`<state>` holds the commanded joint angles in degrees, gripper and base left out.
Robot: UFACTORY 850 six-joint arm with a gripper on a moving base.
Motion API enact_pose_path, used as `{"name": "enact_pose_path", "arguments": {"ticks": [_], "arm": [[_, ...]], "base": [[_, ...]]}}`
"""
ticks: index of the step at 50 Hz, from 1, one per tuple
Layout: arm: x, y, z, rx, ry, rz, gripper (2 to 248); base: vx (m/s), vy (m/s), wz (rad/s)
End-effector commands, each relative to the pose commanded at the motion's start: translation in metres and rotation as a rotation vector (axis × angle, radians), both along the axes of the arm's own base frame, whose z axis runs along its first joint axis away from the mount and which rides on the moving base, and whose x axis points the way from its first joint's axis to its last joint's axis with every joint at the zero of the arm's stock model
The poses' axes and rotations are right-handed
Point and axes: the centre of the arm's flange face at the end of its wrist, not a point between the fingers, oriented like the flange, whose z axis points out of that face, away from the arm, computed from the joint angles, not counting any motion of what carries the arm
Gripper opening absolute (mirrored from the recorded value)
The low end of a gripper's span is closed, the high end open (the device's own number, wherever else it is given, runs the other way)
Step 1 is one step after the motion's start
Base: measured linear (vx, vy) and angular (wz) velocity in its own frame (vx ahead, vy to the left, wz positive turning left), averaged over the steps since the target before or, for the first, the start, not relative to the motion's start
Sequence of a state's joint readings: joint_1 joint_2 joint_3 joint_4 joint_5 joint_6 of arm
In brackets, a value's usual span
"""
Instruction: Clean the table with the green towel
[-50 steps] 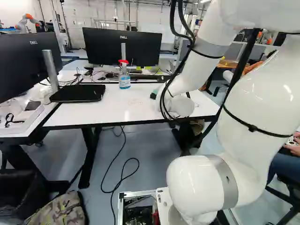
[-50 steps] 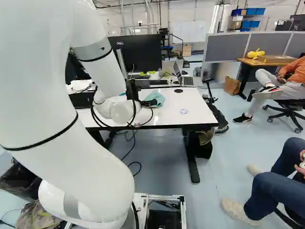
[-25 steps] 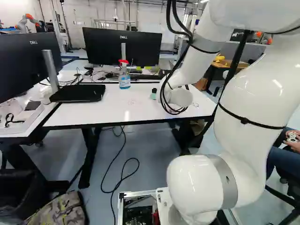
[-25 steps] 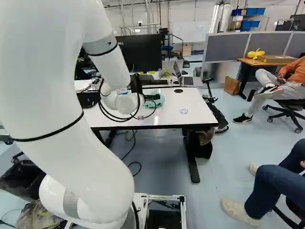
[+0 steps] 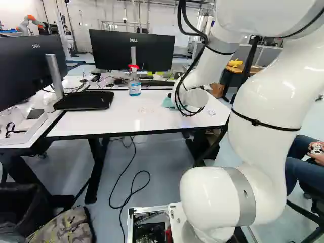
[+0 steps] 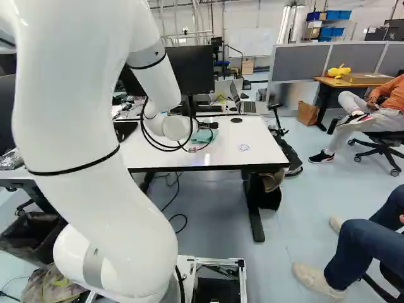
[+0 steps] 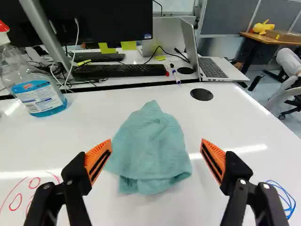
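Observation:
In the right base view my gripper (image 6: 209,125) is a small dark shape beyond the arm's wrist, over the green towel (image 6: 205,136). The wrist view shows the gripper (image 7: 156,155) open, its orange pads wide apart. Between and ahead of them the crumpled towel (image 7: 149,148) lies on the white table (image 7: 225,117), not gripped. Red scribbles (image 7: 18,201) mark the tabletop beside one finger, blue ones (image 7: 284,200) beside the other. In the left base view the wrist hides the gripper and part of the towel (image 5: 167,103).
A spray bottle (image 5: 134,86) with blue liquid stands on the table, left of the towel. Monitors (image 5: 132,50), keyboards (image 7: 120,70) and a laptop (image 7: 211,66) are behind. A black disc (image 7: 201,94) sits in the tabletop. Seated legs (image 6: 366,252) are at the right.
The arm's wrist has shifted farther from the base and somewhat rightward in the right base view. More of the towel shows in the left base view. The base has stayed put.

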<state>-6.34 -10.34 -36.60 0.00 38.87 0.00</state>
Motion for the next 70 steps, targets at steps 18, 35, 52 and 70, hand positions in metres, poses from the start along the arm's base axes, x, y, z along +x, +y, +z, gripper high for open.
{"name": "enact_pose_path", "arguments": {"ticks": [18,35,52,70], "arm": [[0.029,-0.016,-0.009,0.010,0.080,-0.024,247],[0.060,-0.019,-0.017,0.016,0.135,-0.022,247],[0.089,-0.014,-0.026,0.022,0.189,-0.007,247],[0.116,-0.003,-0.034,0.026,0.248,0.016,247]], "base": [[0.000,0.000,0.000],[0.000,0.000,0.000],[0.000,0.000,0.000],[0.000,0.000,0.000]]}}
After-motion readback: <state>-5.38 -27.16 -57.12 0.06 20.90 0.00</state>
